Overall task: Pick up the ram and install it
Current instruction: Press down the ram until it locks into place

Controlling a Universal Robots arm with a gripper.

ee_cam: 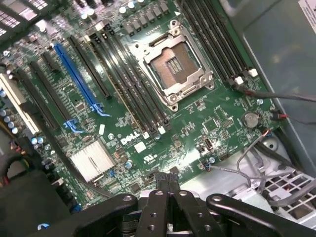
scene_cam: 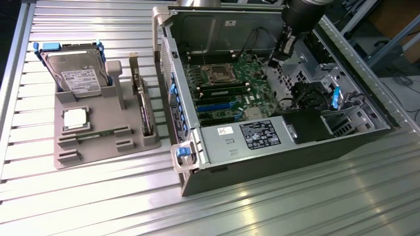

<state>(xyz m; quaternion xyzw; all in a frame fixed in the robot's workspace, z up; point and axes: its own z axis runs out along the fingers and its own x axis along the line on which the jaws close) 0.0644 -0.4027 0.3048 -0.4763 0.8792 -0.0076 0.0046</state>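
Observation:
The ram (scene_cam: 100, 133) is a thin green stick lying in a slot of the grey tray (scene_cam: 98, 157), on the exterior view's left, just below the square silver processor. My gripper (scene_cam: 275, 59) hangs inside the open computer case (scene_cam: 262, 162), over the far side of the green motherboard (scene_cam: 253, 69) and far from the ram. In the wrist view the gripper (ee_cam: 167, 178) is shut, its two black fingertips pressed together with nothing between them. They hover above the motherboard's edge (ee_cam: 187, 148), near the empty processor socket (ee_cam: 173, 64) and the long black memory slots (ee_cam: 133, 94).
The tray also holds a hard drive (scene_cam: 78, 73) standing upright, the processor (scene_cam: 74, 119) and a dark expansion card (scene_cam: 144, 108). Inside the case sit a silver-grey power supply (scene_cam: 262, 132), loose cables (ee_cam: 256, 163) and blue card slots (ee_cam: 76, 74).

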